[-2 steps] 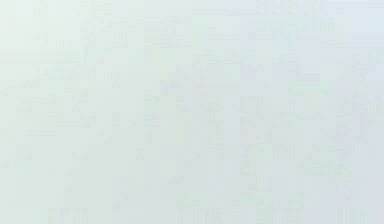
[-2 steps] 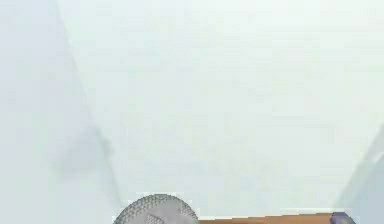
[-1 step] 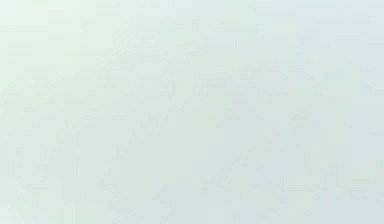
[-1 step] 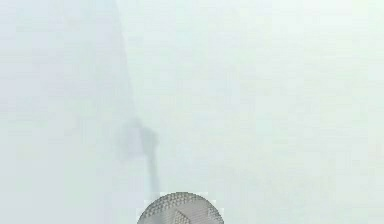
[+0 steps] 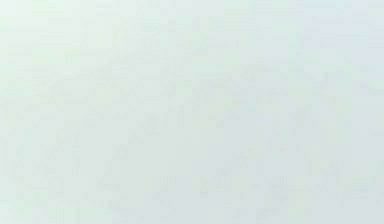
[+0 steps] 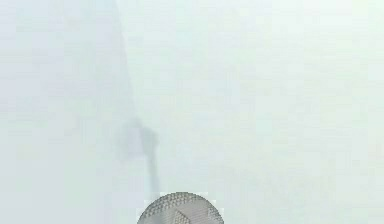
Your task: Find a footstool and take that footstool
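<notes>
A plain off-white, smooth matte wall surface [image 5: 192, 112] runs across the forward view from edge to edge. It is even in tone, with a slight greenish tint and no seam, mark or object on it. It is probably a wall seen from very close, though so flat a surface gives little to judge by.

In the arm side view two pale planes meet along a thin faint grey vertical seam [image 6: 124, 80]. The seam starts at the top edge left of the middle and leans down toward the right as far as mid-height. The duller grey-white panel [image 6: 50, 100] lies to the seam's left, and the brighter white panel [image 6: 290, 90] lies to its right, reaching to the right edge. At the seam's lower end a soft blurred grey shadow [image 6: 140, 140] lies on the pale surface, and a narrow grey streak trails down from it toward the bottom edge.

A round mid-grey disc with a paler criss-cross pattern [image 6: 180, 211] sits at the bottom edge, just left of the middle. The edge cuts off its lower part, and its top meets the foot of the grey streak.

The gripper's state cannot be told from these views. Nor can it be told where the footstool stands.
</notes>
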Robot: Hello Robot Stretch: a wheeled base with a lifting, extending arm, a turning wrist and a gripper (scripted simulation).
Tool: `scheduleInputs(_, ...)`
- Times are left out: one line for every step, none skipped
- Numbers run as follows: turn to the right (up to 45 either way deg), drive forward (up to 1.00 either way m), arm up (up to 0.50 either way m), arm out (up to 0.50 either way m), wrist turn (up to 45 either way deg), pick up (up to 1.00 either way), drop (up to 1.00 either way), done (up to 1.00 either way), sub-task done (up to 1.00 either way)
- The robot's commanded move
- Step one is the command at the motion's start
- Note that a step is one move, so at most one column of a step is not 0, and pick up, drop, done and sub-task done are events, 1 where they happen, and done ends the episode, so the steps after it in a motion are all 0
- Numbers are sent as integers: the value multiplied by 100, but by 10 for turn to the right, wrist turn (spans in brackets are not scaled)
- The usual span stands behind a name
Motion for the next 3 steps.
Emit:
scheduleInputs(0,0,0,8,0,0,0,0,0)
scheduleInputs(0,0,0,0,450,0,0,0,0)
scheduleInputs(0,0,0,0,450,0,0,0,0)
